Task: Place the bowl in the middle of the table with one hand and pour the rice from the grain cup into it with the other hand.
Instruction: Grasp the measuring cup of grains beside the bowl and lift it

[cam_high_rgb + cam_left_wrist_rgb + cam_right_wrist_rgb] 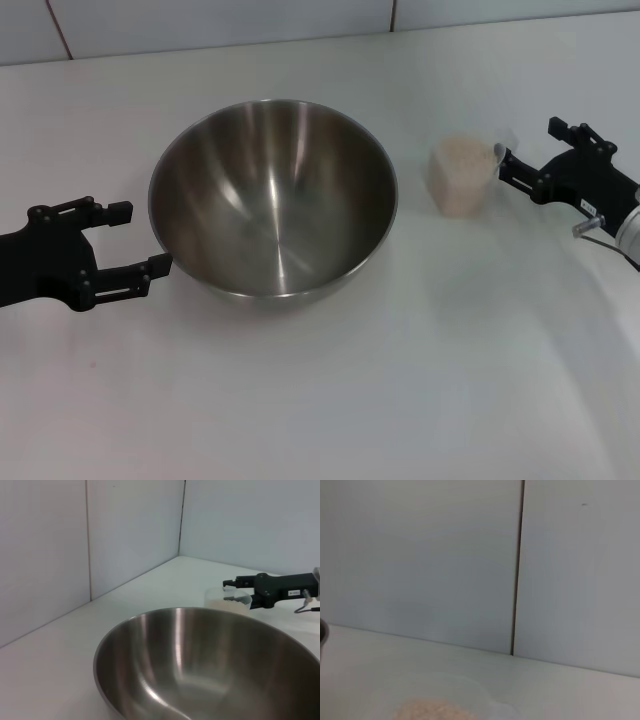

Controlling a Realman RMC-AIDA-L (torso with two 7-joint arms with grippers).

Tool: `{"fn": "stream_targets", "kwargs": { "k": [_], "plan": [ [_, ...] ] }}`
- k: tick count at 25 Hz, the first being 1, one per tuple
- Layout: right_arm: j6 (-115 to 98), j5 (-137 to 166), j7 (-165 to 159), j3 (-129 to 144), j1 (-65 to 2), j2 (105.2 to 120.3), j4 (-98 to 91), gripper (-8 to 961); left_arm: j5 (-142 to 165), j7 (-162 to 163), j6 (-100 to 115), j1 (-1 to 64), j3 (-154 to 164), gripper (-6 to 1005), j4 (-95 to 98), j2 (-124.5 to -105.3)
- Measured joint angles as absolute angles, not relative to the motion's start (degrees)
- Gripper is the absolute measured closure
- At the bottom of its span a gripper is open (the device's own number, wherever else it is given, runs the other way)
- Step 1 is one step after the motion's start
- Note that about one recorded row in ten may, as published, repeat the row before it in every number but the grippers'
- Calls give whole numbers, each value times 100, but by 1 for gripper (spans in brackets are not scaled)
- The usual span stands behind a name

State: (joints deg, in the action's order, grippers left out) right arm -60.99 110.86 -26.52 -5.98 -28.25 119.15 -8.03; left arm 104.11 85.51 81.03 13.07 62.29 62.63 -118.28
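Observation:
The steel bowl [272,200] stands empty near the middle of the white table [420,380]. My left gripper [138,240] is open at the bowl's left side, its near fingertip just at the rim, holding nothing. The clear grain cup [462,178], full of rice [460,154], stands upright to the right of the bowl. My right gripper [528,145] is open beside the cup's right side, one fingertip at its spout. The left wrist view shows the bowl [200,665], the cup [226,600] and the right gripper [231,591] behind it. The right wrist view shows the rice [432,711].
A grey-white tiled wall [220,25] runs along the table's far edge. Bare tabletop lies in front of the bowl and between the bowl and the cup.

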Motion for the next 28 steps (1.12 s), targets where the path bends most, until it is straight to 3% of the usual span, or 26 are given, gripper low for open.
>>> {"fn": "stream_targets", "kwargs": {
  "k": [15,25,28],
  "plan": [
    [-5870,10922,-2468,-591,-3007,11926,-572,250,10433,8551,8112,1302,6232,189,6296,-11821],
    [-5867,10922,-2278,-606,-3014,11926,-463,726,10559,8622,8145,1336,6230,190,6328,-11827],
    [-5868,10922,-2277,-607,-3002,11926,-465,783,10572,8625,8147,1345,6230,189,6329,-11830]
  ]
}}
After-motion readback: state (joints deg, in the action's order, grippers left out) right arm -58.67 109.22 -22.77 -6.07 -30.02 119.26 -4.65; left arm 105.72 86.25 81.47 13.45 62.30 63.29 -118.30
